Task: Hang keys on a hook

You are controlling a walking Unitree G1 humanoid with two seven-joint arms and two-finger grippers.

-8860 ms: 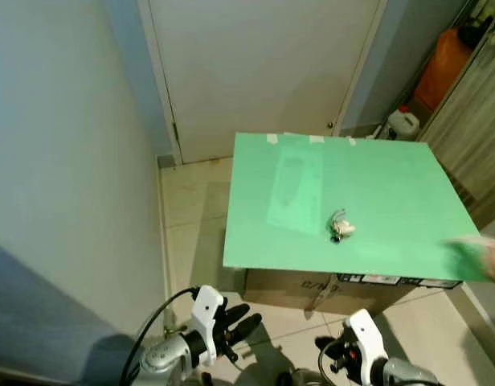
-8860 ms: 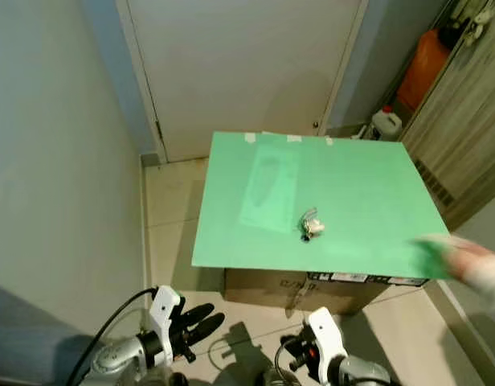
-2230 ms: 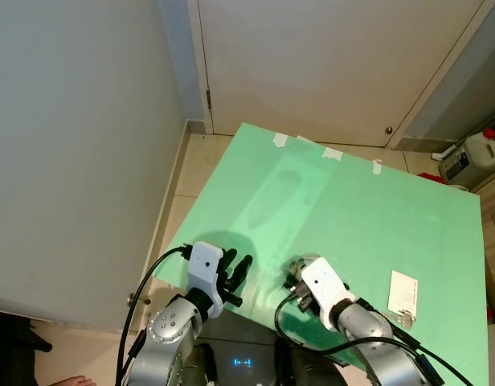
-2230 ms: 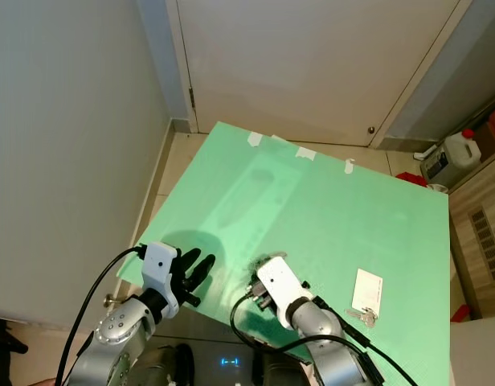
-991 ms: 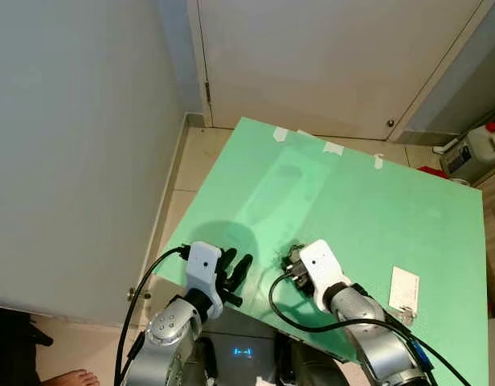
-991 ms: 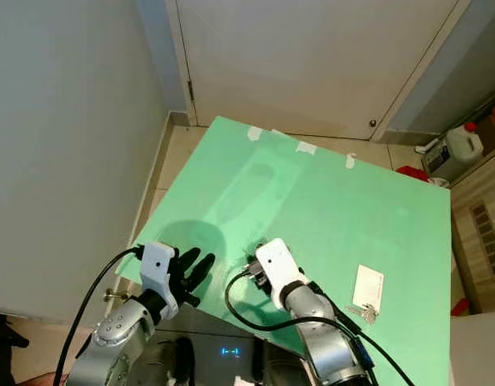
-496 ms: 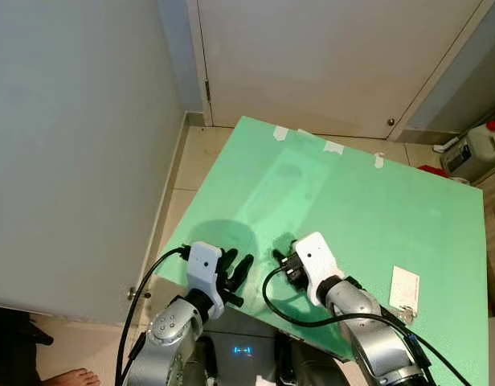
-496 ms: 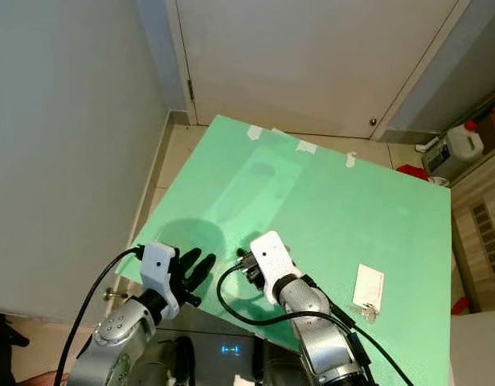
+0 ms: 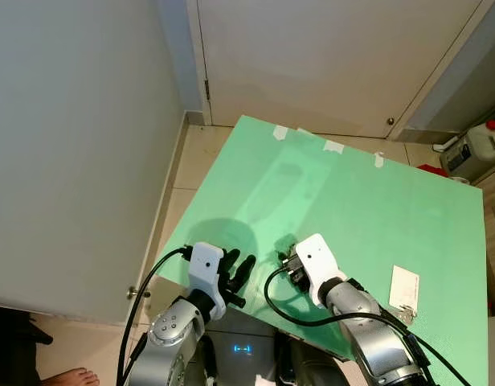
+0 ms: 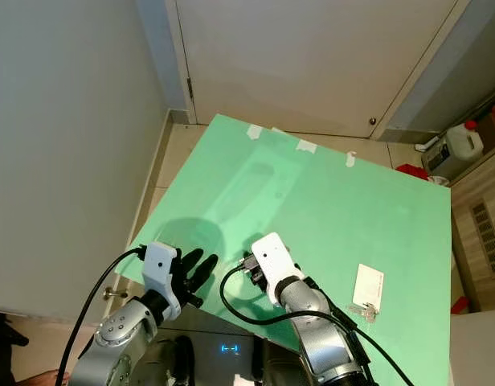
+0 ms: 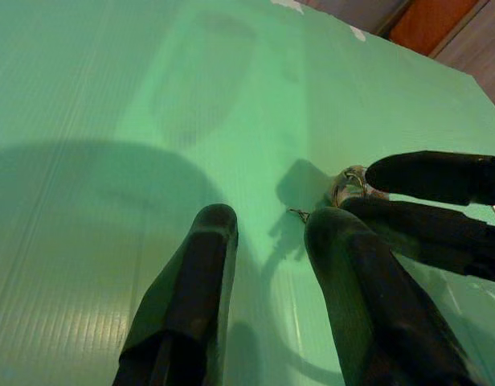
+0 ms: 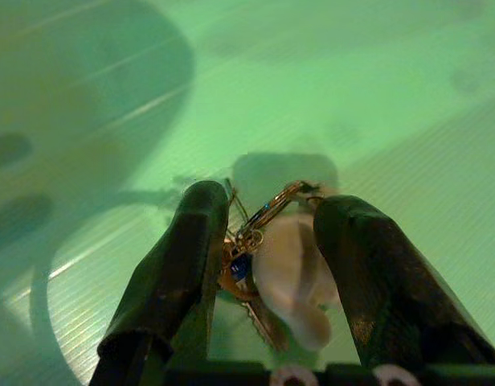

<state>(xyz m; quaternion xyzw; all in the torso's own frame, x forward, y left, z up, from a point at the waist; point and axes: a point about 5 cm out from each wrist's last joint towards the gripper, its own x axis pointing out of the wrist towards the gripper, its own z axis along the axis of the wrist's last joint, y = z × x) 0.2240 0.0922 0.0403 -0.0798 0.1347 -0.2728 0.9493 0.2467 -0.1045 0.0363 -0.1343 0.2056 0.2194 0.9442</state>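
Nearest, at the near left edge of the green board: left gripper, fingers spread apart over bare board, grasping nothing. Just right of it, above the near part of the board: right gripper, fingers at the keys, one finger on each side. Keys between those fingers: a ring with a pale fob and a metal key beneath. Whether the fingers touch the keys cannot be told. Further right, near the board's right edge: a white card lying flat, with the hook just beside its near end. Beyond, strips of tape along the board's far edge. Farther still: a white door, a grey wall at left, and a plastic jug on the floor at far right.
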